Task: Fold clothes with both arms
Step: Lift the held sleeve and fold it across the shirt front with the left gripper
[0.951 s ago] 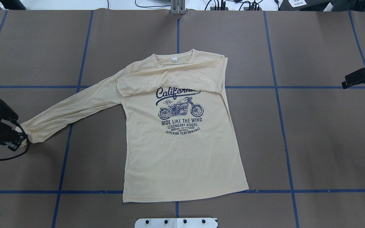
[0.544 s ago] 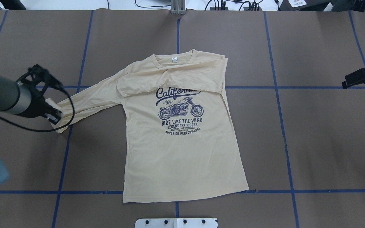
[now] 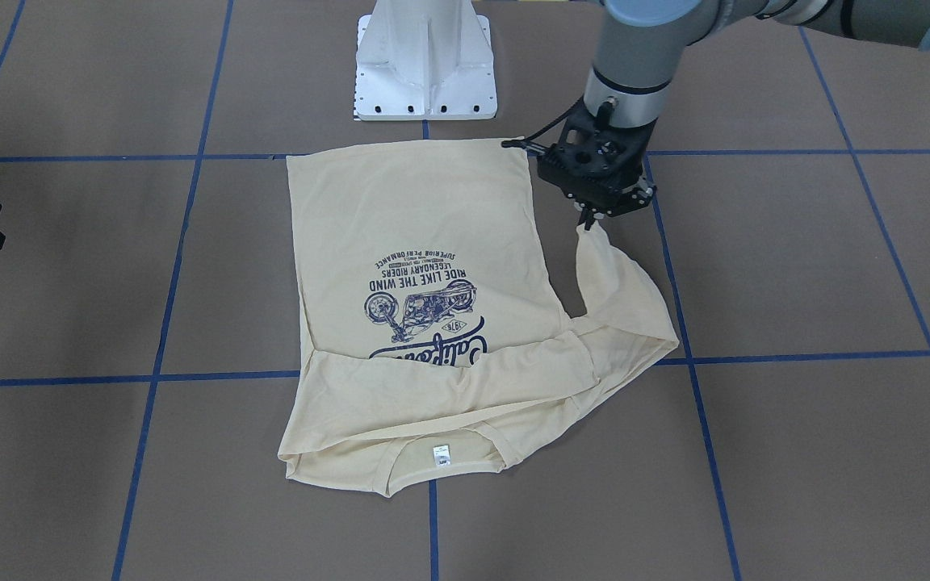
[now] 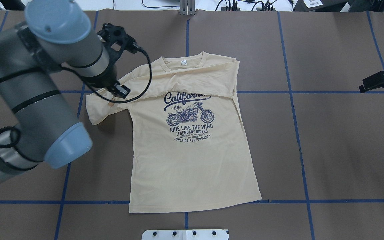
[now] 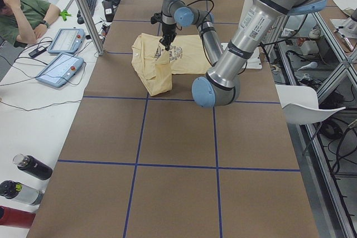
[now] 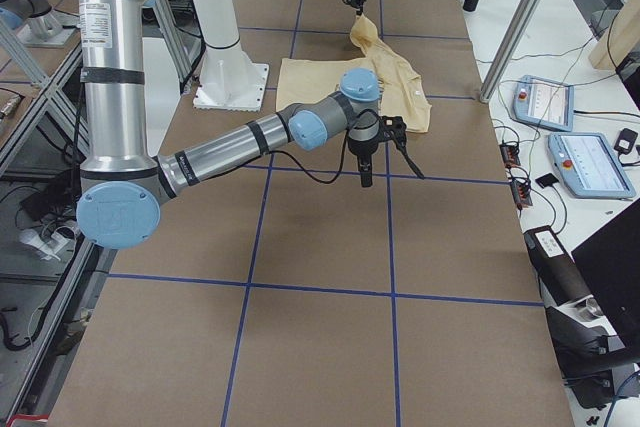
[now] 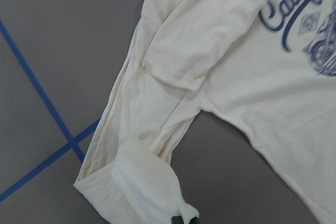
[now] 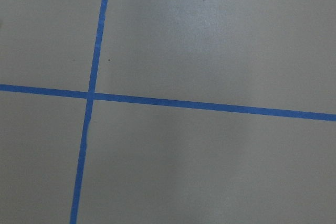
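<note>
Pale cream-yellow long-sleeved T-shirt (image 4: 192, 160) lies print-up on the brown, blue-taped worktop (image 4: 338, 150), with one sleeve folded across its chest. The black left claw (image 3: 592, 224) pinches the other, raised cuff; overhead, the grey left arm (image 4: 38, 110) hides this grip. The right claw (image 4: 363, 89) sits at the frame edge, and its state cannot be told.

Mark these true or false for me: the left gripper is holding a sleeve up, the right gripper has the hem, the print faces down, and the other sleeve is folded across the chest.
1. The left gripper holds a sleeve of the T-shirt lifted off the table. True.
2. The right gripper grips the T-shirt's hem. False: it is over bare table, well apart from the T-shirt.
3. The print faces down. False: it faces up.
4. The other sleeve lies folded across the chest. True.
</note>
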`<state>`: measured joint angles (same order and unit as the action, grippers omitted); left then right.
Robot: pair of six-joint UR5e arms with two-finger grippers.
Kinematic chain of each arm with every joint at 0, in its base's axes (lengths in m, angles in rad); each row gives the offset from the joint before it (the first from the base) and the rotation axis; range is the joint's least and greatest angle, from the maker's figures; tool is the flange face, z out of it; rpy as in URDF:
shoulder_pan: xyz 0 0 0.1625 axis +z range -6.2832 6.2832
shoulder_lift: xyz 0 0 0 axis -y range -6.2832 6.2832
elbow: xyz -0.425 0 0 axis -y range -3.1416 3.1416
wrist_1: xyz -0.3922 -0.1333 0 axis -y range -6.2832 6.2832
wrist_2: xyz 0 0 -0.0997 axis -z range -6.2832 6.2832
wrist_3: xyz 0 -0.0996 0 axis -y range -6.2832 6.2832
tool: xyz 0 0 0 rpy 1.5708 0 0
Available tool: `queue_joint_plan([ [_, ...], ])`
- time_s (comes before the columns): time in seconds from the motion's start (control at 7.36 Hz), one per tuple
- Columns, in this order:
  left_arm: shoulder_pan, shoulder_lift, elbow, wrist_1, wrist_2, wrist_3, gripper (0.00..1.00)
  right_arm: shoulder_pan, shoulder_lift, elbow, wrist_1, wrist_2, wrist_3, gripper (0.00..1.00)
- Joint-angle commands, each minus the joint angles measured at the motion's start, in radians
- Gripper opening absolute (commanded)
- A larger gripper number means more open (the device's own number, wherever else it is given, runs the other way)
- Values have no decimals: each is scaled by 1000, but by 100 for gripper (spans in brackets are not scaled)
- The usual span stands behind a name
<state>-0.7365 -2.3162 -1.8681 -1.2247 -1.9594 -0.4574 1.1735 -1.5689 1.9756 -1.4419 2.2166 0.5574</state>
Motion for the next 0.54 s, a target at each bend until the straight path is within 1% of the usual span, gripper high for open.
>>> queue_joint_plan([
  [0.0, 3, -329, 325, 18, -45, -137, 0, 0, 3, -1, 0, 0, 3, 100],
  [0.14, 9, -441, 460, 14, -47, -192, 0, 0, 3, -3, 0, 0, 4, 100],
  [0.27, 22, -576, 662, -8, -47, -251, 0, 0, 4, -1, 0, 0, 4, 100],
  [0.41, 60, -621, 779, -104, -42, -350, 0, 0, 6, -1, 0, 0, 4, 100],
])
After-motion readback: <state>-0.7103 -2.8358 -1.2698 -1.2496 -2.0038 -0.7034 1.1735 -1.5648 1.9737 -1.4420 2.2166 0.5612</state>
